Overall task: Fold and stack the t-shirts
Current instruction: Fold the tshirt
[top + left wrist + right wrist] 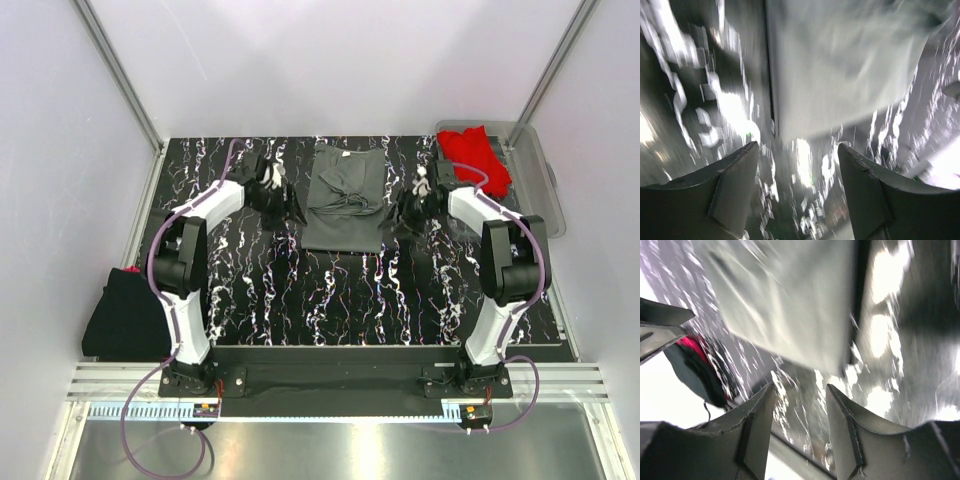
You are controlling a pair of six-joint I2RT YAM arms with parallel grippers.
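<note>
T-shirt, grey, lies between both parted jaws, ungripped.

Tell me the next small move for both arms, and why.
The left pincer and right pincer stand open and empty on either side of the dark grey t-shirt, which lies as a narrow strip, not yet folded end to end. So, probably: lower both onto its near corners and close.

A lab test cell: white panel walls, aluminium framing, marbled tabletop.
</note>
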